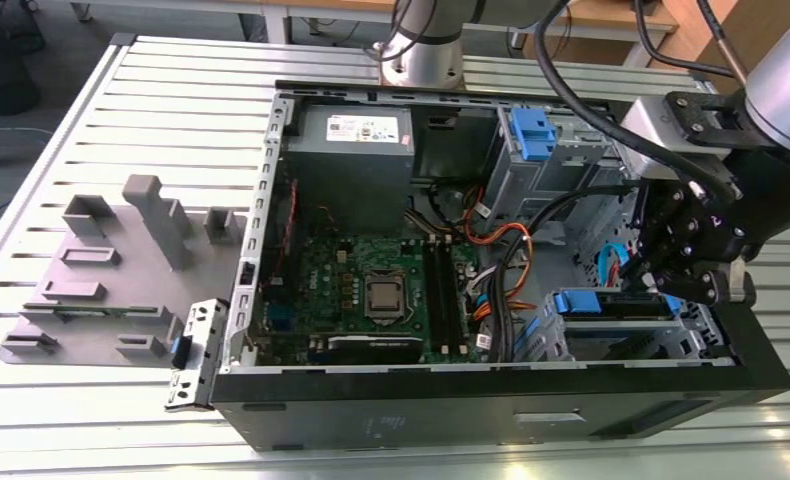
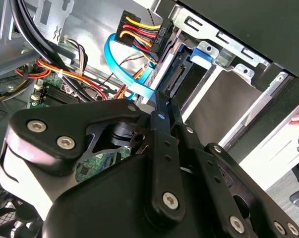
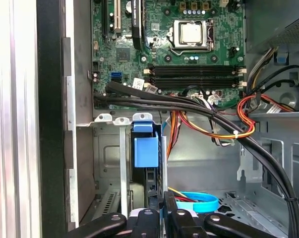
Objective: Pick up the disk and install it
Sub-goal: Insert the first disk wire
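Note:
The disk (image 1: pixel 595 305), silver in a blue carrier, sits in the drive bay at the case's front corner, on the exterior view's right. My gripper (image 1: pixel 671 285) hangs just beside that bay. In the first wrist view the disk (image 3: pixel 148 181) stands edge-on in its slot with the blue carrier tab (image 3: pixel 145 148) beyond it. My gripper (image 3: pixel 161 214) is shut, its tips close behind the disk's near end. In the second wrist view the gripper (image 2: pixel 164 103) points at the disk's connector end (image 2: pixel 178 78). Whether the tips touch the disk I cannot tell.
The open case (image 1: pixel 502 410) holds a green motherboard (image 1: pixel 368 290), a grey power supply (image 1: pixel 352 140) and a second blue carrier (image 1: pixel 535 135). Black, orange and blue cables (image 3: pixel 213 124) cross beside the bay. A grey fixture (image 1: pixel 102 280) stands on the slatted table, on the exterior view's left.

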Robot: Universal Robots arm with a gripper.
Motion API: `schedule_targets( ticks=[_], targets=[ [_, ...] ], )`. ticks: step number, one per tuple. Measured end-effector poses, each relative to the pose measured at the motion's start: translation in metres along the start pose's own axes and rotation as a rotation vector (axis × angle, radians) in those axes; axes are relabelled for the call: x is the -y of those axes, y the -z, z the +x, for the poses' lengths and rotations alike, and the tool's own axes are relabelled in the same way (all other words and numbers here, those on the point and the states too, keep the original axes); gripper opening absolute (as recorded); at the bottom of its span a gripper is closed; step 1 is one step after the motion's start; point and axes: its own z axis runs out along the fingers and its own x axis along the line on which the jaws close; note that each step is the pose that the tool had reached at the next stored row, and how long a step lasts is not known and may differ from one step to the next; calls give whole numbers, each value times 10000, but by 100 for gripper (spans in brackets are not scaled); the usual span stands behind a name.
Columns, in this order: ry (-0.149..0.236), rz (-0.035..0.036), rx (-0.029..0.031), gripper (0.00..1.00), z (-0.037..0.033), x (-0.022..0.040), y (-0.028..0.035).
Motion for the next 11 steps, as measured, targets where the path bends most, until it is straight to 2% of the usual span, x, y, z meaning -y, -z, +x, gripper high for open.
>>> schedule_targets(
  ticks=[4, 7, 11],
  targets=[
    [1, 8, 2, 16, 6, -4, 0],
    [11, 58, 27, 16, 20, -20, -4],
    [15, 89, 30, 16, 22, -31, -14]
  ],
)
